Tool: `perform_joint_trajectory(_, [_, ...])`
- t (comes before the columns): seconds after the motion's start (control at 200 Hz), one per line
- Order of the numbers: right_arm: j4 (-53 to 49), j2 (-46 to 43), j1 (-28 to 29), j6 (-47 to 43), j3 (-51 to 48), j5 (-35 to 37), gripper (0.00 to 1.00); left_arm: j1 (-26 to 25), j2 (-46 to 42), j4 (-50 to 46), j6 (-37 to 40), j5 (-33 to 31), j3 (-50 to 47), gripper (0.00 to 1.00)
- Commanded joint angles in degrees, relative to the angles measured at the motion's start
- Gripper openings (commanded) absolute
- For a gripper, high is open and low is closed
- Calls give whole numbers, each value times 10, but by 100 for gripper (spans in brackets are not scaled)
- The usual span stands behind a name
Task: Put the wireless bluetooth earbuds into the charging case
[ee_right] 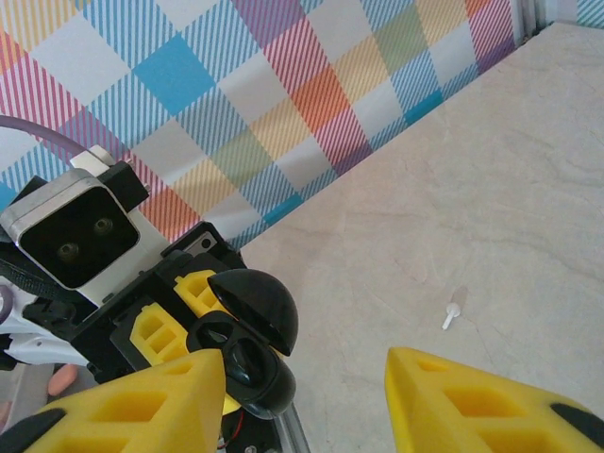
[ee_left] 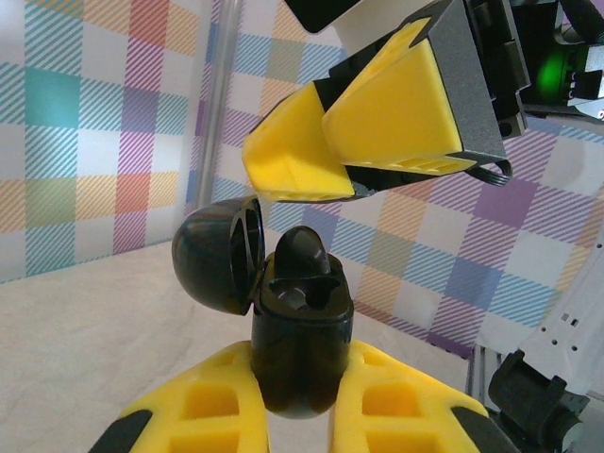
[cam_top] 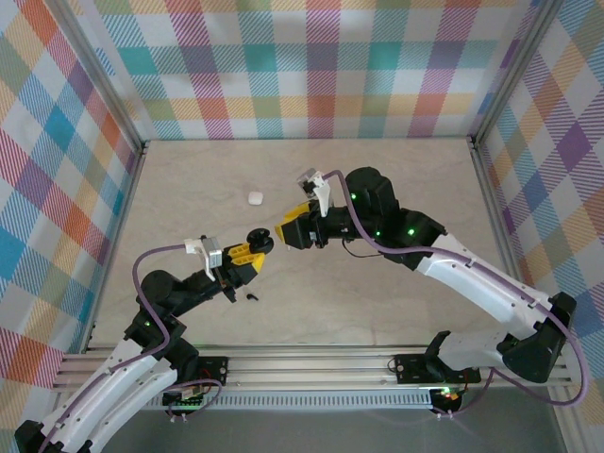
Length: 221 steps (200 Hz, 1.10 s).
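My left gripper is shut on the body of a black charging case, held upright above the table. Its lid hangs open to the left. One black earbud stands in the right slot, and the slot beside it is empty. From above, the left gripper and the case sit mid-table. My right gripper is open with nothing between its fingers, hovering just above the case. A white earbud lies on the table. A small black earbud lies near the left arm.
A small white object lies on the beige table behind the grippers. Plaid walls enclose the table on three sides. A metal rail runs along the near edge by the arm bases.
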Motion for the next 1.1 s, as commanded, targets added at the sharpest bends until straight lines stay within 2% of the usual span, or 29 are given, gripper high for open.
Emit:
perform_joint_trajectory(0.0, [9, -10, -2, 14, -10, -13, 47, -4, -2, 0, 9, 4, 4, 0])
perform_joint_trajectory(0.21, [35, -9, -1, 39, -37, -26, 44, -4, -8, -38, 24, 6, 17, 0])
perform_joint_trajectory(0.32, [44, 1, 0, 46, -40, -43, 27, -4, -13, -48, 26, 3, 17, 0])
perform_joint_trajectory(0.47, [44, 8, 6, 50, -41, -45, 19, -4, -23, -60, 26, -2, 20, 0])
perform_joint_trajectory(0.815, [48, -3, 12, 71, -64, -31, 19, -4, -24, -79, 34, -11, 31, 0])
perform_joint_trajectory(1.1, [46, -17, 13, 96, -100, -2, 20, -4, -62, -181, 62, -39, 50, 0])
